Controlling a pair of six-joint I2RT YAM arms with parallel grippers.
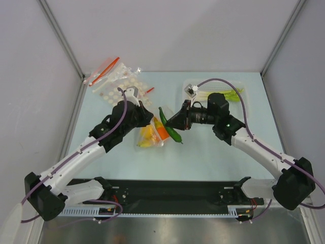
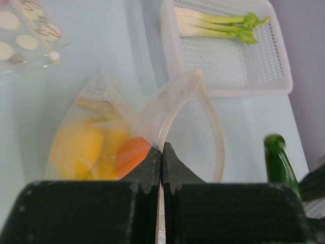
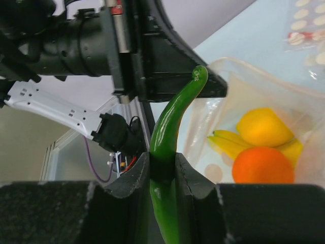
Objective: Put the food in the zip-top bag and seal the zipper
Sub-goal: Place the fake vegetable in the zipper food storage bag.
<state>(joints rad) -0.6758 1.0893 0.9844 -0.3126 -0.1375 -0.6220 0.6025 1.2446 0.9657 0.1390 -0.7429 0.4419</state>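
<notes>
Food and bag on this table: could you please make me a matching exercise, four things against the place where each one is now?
Things
1. dark green vegetable
2. orange
3. leek
4. bag's mouth edge

Places
A. in the white mesh basket
B. pinched in the jaws of the left gripper
C. inside the zip-top bag
D. held in the jaws of the right gripper

Pairs: 1-D, 2-C, 3-A, 4-B
</notes>
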